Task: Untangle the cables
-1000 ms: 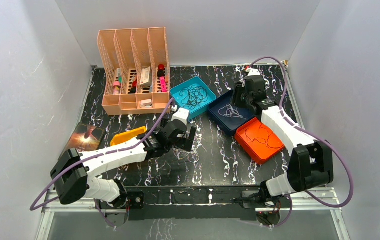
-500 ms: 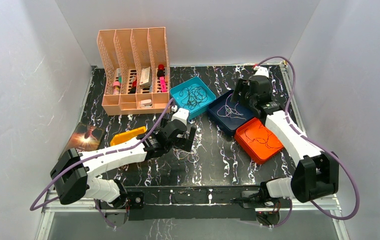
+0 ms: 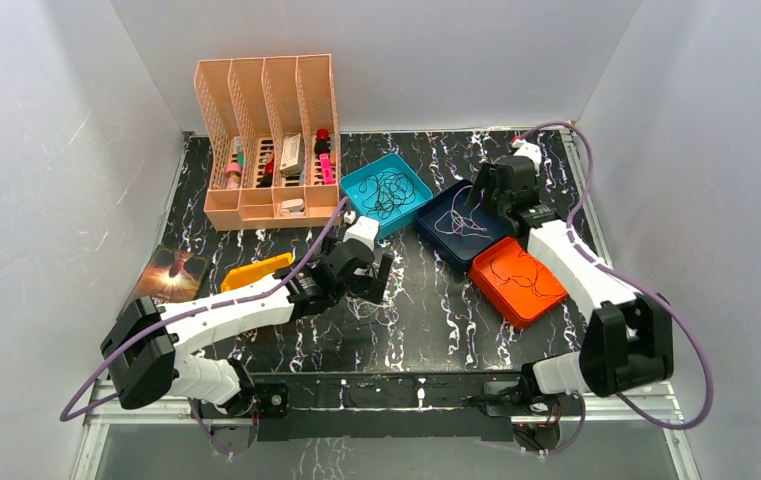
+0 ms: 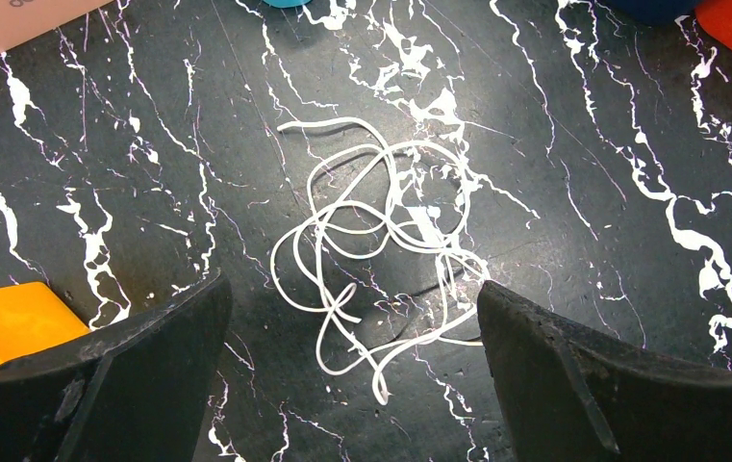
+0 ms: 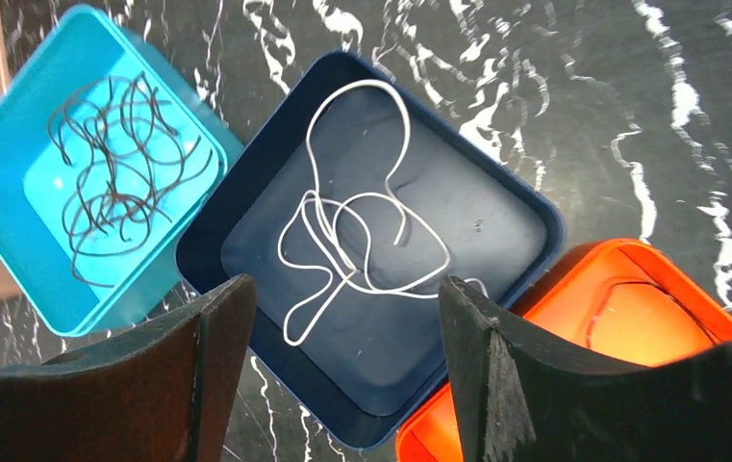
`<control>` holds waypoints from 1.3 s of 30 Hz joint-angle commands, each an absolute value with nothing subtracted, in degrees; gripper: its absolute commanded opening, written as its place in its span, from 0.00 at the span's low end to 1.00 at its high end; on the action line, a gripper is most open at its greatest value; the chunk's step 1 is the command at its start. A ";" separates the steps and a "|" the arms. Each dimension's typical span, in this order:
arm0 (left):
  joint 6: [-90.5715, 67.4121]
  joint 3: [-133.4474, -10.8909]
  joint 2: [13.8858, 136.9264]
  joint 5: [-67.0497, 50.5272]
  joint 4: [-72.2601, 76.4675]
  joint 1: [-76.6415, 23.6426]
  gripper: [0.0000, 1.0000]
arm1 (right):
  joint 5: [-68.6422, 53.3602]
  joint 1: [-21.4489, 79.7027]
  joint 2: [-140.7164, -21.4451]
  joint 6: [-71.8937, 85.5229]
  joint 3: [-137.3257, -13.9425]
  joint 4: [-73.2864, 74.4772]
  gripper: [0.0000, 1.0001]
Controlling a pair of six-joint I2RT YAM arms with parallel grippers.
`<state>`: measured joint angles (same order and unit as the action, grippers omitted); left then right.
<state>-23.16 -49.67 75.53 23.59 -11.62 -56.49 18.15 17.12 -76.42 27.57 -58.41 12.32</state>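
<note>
Left hand point(image 4: 352, 298) — spread — over white cable tangle point(image 4: 381, 241) on tabletop point(image 4: 583, 115); right hand point(image 5: 342, 298), spread, above pale cable point(image 5: 347, 231) in navy tray point(image 5: 496, 231).

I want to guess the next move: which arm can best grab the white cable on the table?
Left. The left gripper, open, hangs right over the white cable on the table; the right gripper is over the navy tray.

A white cable tangle point(image 4: 381, 250) lies in loose loops on the marble tabletop point(image 4: 583, 144), mid-frame. Another white cable point(image 5: 342, 207) curls inside the navy tray point(image 5: 477, 159). Black cables point(image 5: 116, 168) sprawl in the teal tray point(image 5: 6, 241), upper left.
</note>
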 commanded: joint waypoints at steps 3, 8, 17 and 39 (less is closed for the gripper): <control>-22.92 -51.33 73.74 24.89 -12.39 -56.65 0.98 | 4.78 16.87 -86.08 20.07 -62.88 11.03 0.72; -23.20 -51.33 74.09 24.40 -12.15 -56.63 0.98 | 0.33 16.87 -90.84 19.24 -64.35 9.69 0.65; -23.53 -50.65 73.96 24.74 -12.06 -56.60 0.98 | -5.43 16.87 -95.98 18.44 -65.41 13.44 0.44; -22.94 -51.51 73.85 25.77 -12.00 -56.65 0.98 | 3.50 16.87 -84.03 20.79 -61.41 5.60 0.47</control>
